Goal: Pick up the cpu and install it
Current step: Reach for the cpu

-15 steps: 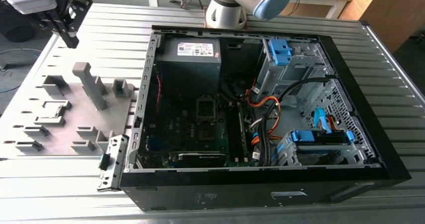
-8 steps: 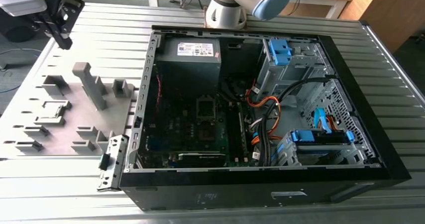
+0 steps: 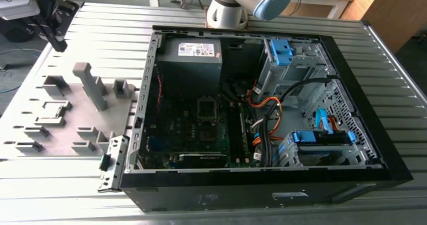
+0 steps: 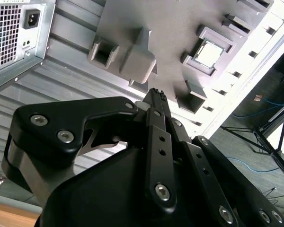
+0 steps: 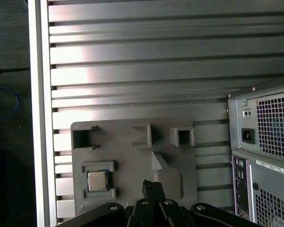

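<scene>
Cpu (image 5: 97,181) seated in grey fixture plate (image 5: 128,165) on table (image 5: 132,71), beside computer case (image 5: 265,142) — untouched; pincer (image 5: 152,183) well apart, pinched narrow, holding nothing.

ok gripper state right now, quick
Gripper: closed, holding nothing; the cpu sits in its grey fixture.

The grey arm (image 3: 227,10) bends over at a blue-capped joint. Its black pincer (image 3: 60,46) hangs in the air, pointing down, fingertips (image 4: 157,97) pressed together, holding nothing.
</scene>
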{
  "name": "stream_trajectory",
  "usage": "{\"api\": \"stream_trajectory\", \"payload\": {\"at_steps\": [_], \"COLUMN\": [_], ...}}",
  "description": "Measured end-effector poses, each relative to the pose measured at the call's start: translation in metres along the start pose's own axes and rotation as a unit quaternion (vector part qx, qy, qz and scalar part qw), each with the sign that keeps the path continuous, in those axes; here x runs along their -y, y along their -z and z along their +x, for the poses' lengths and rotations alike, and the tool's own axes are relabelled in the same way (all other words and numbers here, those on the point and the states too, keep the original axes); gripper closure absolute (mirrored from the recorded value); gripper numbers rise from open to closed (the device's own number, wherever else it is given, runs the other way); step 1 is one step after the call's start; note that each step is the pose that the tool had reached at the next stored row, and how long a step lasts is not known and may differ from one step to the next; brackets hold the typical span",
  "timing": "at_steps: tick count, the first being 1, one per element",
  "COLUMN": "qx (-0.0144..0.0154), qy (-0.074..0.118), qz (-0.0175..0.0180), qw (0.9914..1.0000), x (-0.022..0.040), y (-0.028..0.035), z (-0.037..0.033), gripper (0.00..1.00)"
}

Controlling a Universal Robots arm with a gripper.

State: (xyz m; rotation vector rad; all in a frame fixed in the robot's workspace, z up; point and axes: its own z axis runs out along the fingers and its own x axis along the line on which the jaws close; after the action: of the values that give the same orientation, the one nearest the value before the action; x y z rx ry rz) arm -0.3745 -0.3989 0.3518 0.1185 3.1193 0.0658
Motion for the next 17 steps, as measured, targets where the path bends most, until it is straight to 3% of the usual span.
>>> {"api": "stream_trajectory", "payload": {"at_steps": [6,13,17], "qx": [-0.0044,-0.0105,-0.0111], "qy": [0.000,0.000,0.000], "qz": [0.0012,0.0020,0.0022], "qw": [0.99999,0.99994,0.99994], "x": [0.0009,0.0028,0.0029], "y": [-0.0050,-0.0106,-0.0111], "z": [0.0070,0.0103,0.0104], "gripper": [0.89,0.89,0.89]}}
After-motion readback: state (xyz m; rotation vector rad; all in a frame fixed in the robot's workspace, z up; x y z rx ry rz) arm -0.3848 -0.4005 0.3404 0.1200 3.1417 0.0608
